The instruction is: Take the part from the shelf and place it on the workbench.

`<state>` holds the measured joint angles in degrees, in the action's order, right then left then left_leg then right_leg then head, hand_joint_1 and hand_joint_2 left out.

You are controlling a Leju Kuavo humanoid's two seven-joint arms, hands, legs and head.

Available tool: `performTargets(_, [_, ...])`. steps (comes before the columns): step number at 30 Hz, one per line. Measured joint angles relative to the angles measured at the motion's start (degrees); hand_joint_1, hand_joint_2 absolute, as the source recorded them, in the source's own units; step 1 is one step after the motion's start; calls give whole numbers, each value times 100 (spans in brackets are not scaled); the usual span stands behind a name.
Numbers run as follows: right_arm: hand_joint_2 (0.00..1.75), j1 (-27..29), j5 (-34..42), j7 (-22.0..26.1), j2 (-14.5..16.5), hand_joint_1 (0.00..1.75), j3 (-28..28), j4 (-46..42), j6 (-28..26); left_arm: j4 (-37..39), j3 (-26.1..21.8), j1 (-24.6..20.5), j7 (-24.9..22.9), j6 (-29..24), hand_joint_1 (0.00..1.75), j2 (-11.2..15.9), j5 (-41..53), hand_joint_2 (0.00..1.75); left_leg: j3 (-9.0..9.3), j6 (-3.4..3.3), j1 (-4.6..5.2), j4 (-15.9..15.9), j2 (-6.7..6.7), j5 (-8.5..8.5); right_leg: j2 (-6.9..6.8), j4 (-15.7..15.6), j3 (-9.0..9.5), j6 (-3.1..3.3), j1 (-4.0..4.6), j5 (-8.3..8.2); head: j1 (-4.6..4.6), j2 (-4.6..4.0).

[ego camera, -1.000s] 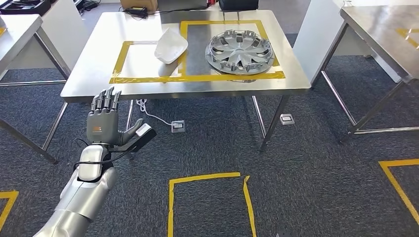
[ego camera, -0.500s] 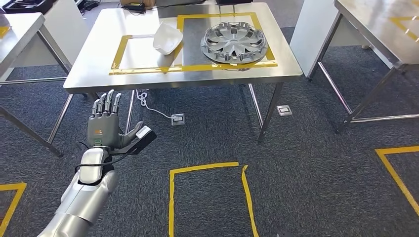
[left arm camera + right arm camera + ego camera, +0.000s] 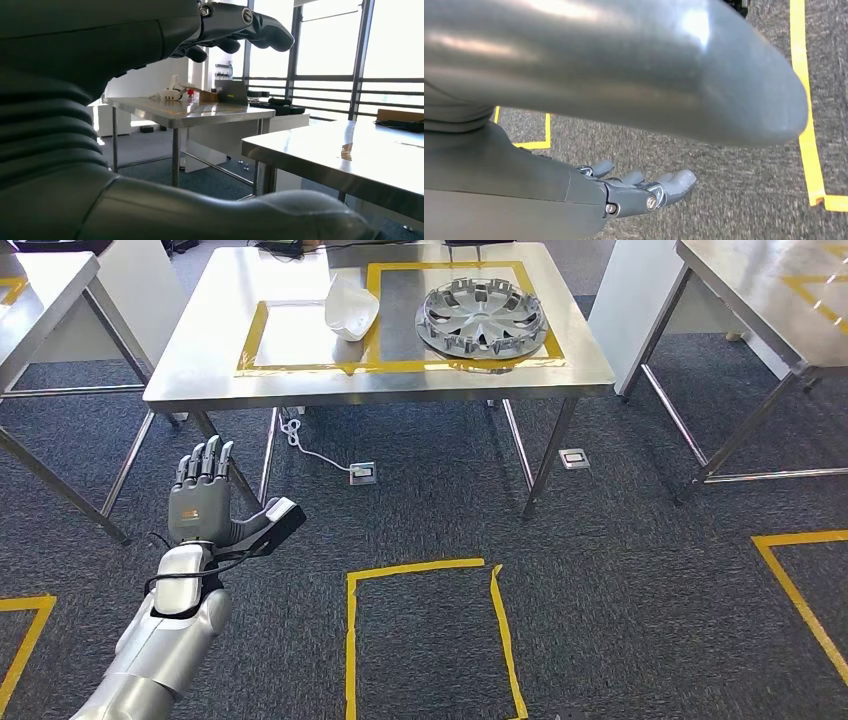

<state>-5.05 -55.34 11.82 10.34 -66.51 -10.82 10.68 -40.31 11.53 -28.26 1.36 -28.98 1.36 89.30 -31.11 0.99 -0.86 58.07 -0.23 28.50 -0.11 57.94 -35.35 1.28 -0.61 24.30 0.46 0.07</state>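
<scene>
Two parts (image 3: 484, 316) on workbench (image 3: 300, 380), left hand (image 3: 205, 505) empty.

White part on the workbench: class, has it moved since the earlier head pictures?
No. The white part still lies across the same yellow tape line beside the hubcap; the whole picture shifted, so the camera moved.

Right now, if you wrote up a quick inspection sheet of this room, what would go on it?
Surface: steel workbench marked with yellow tape.
Job's things: white part and silver wheel cover lie on the bench.
Clutter: black cables at the back of the bench; box, laptop and small items on another table.
Hands: left hand raised, fingers apart, holding nothing; right hand hangs over the carpet, holding nothing.
Cables: white cable runs to a floor socket.
Surroundings: grey carpet, yellow floor tape, more steel tables.
</scene>
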Motion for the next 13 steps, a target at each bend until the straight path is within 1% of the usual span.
performTargets(1, [0,0,0,-1,0,0,0,0,-1,34,-13,0,14,-3,0,-5,-27,175,-14,-20,7,3,0,-13,0,-19,-2,-23,-4,-26,2,-1])
performTargets(3, [0,-1,0,-12,-1,0,0,0,-5,116,-53,0,73,-20,0,-21,-101,175,-42,-53,15,9,2,-34,-1,-58,-5,-95,-12,-75,3,-1])
performTargets(5, [0,0,2,-28,-2,0,0,0,-12,220,-117,-1,143,-48,0,-42,-203,175,-58,-72,18,13,9,-47,2,-85,-8,-145,-17,-108,3,0])
performTargets(8, [0,2,8,-39,-5,0,-2,0,-22,408,-261,-4,190,-67,0,-74,-357,175,-65,-84,27,15,22,-55,9,-99,-14,-190,-23,-133,2,0])
performTargets(13, [0,3,9,-52,-7,0,-7,0,-26,670,-505,-3,211,-114,0,-110,-571,175,-75,-77,29,17,25,-67,10,-98,-29,-227,-24,-145,0,0])
